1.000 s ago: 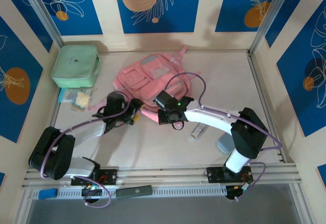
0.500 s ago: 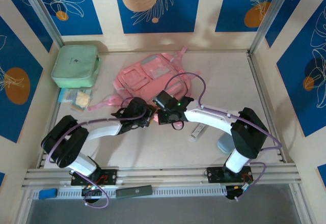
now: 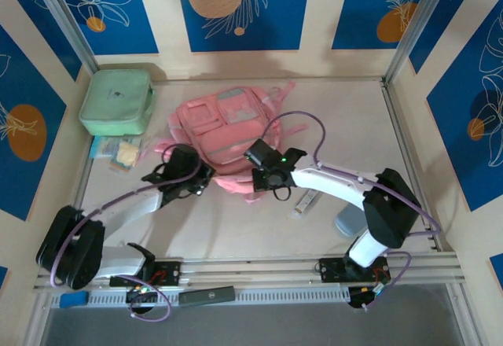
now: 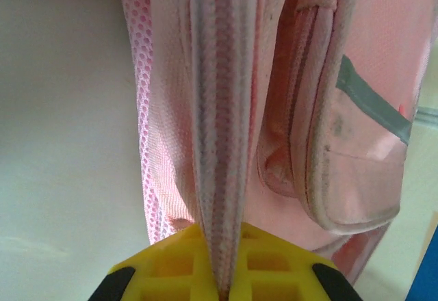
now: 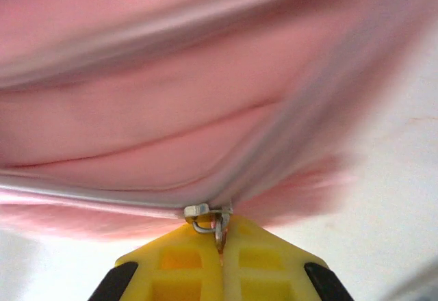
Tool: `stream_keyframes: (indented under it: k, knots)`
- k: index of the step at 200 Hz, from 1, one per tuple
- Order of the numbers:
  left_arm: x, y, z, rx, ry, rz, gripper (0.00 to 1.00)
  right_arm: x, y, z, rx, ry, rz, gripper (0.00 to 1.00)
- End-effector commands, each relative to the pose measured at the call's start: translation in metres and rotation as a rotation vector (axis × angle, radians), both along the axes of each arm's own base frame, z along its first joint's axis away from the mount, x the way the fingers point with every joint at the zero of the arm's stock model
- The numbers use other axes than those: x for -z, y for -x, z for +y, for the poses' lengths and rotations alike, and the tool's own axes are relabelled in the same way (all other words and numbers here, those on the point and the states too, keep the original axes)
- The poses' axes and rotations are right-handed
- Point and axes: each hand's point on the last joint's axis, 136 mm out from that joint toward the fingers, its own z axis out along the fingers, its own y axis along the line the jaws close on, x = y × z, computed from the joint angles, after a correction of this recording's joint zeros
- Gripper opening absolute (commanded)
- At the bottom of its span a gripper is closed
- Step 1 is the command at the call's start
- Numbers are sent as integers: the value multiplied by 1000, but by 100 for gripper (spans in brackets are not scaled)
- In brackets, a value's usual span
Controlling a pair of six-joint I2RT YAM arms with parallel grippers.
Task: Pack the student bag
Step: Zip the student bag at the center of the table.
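The student bag [image 3: 228, 126], a soft pink backpack, lies flat mid-table with its pockets up. My left gripper [image 3: 206, 178] sits at its near left corner. In the left wrist view its yellow fingers [image 4: 171, 267] are shut on the zipped edge of the bag, beside a mesh side pocket [image 4: 147, 144]. My right gripper [image 3: 250, 176] is at the bag's near edge. In the right wrist view it [image 5: 222, 246] is shut on a metal zipper pull [image 5: 217, 227], with the zip line [image 5: 102, 198] running off to the left.
A mint-green zipped case [image 3: 118, 101] stands at the back left, with small packets [image 3: 118, 152] in front of it. A white tube [image 3: 306, 201] and a grey-blue object [image 3: 346, 222] lie on the near side of the right forearm. Rails and walls border the table.
The left gripper reached in to the bag, shut on the zipped edge and drew back left. The bag has shifted and spread flatter. The right gripper has stayed shut on the zipper pull.
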Motion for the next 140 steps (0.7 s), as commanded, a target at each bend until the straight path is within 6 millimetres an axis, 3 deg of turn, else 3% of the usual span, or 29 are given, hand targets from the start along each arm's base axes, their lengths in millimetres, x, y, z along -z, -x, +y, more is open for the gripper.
stream_keyframes:
  k: [1, 32, 48, 81, 100, 110, 117, 140]
  knots:
    - [-2, 0, 35, 97, -84, -17, 0, 9, 14, -50, -6, 186, 45, 0]
    - [-23, -19, 40, 131, -97, -93, 0, -12, 27, 24, -233, 20, 7, 0]
    - [-26, -28, 51, 135, -115, -95, 0, -18, 30, 44, -271, -92, 28, 0]
    - [-34, -63, 44, 242, -92, -143, 0, -15, 54, 83, -404, -141, 34, 0]
    - [-33, -83, 49, 253, -111, -150, 13, -10, 49, 89, -358, -145, 57, 0]
    - [-34, -86, 48, 275, -114, -165, 38, -6, 42, 89, -327, -143, 57, 0]
    - [-35, -84, 49, 286, -120, -160, 50, -4, 36, 87, -304, -133, 51, 0]
    - [-37, -63, 49, 255, -91, -161, 61, -7, 23, 89, -279, -118, 17, 0]
